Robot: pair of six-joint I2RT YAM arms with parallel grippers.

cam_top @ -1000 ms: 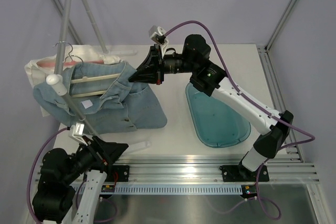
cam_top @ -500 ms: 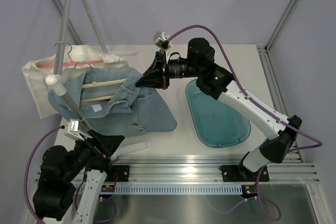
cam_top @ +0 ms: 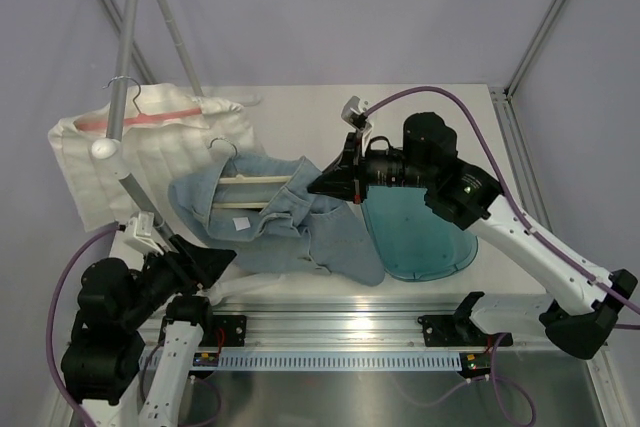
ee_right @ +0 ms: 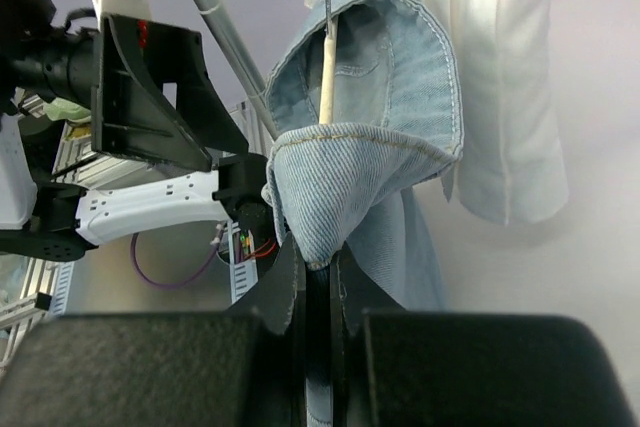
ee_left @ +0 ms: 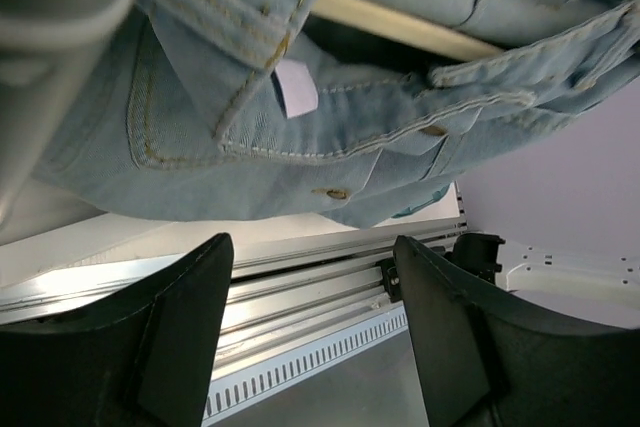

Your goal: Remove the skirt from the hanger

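Observation:
The light blue denim skirt hangs on a wooden hanger with a metal hook, off the rail and held above the table. My right gripper is shut on the skirt's waistband; in the right wrist view the denim is pinched between the jaws with the hanger bar above. My left gripper is open and empty, just below the skirt's lower left edge. In the left wrist view the skirt fills the top and the black fingers stand wide apart.
A white quilted garment hangs on a pink hanger from the clothes rail at the left. A blue tray lies on the table to the right, partly under the skirt. The metal frame rail runs along the near edge.
My right gripper has pulled the skirt and its hanger off the rail, rightward and toward the near side. The white garment has swung back. My left gripper has shifted slightly.

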